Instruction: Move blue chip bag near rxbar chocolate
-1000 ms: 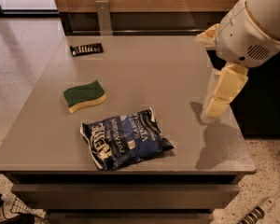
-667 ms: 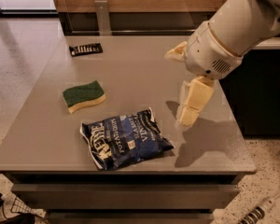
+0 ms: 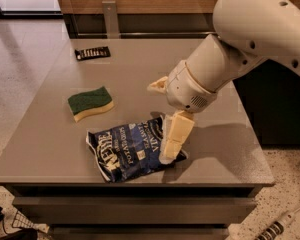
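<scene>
The blue chip bag [image 3: 130, 149] lies flat near the front edge of the grey table [image 3: 45, 134], its white lettering facing up. The rxbar chocolate [image 3: 92, 53] is a small black wrapper at the table's far left corner, well away from the bag. My gripper [image 3: 170, 151] hangs from the white arm and reaches down over the bag's right end, its cream fingers [image 3: 174, 136] at or just above the foil. Part of the bag's right edge is hidden behind them.
A green-and-yellow sponge [image 3: 91, 103] lies left of the bag, between it and the rxbar. A grey post [image 3: 110, 18] stands at the table's back edge. Tiled floor lies to the left, speckled floor and a cable at bottom right.
My arm has swung left and down from the table's right side. The gripper now sits over the bag's right end. The bag, sponge and rxbar have not moved.
</scene>
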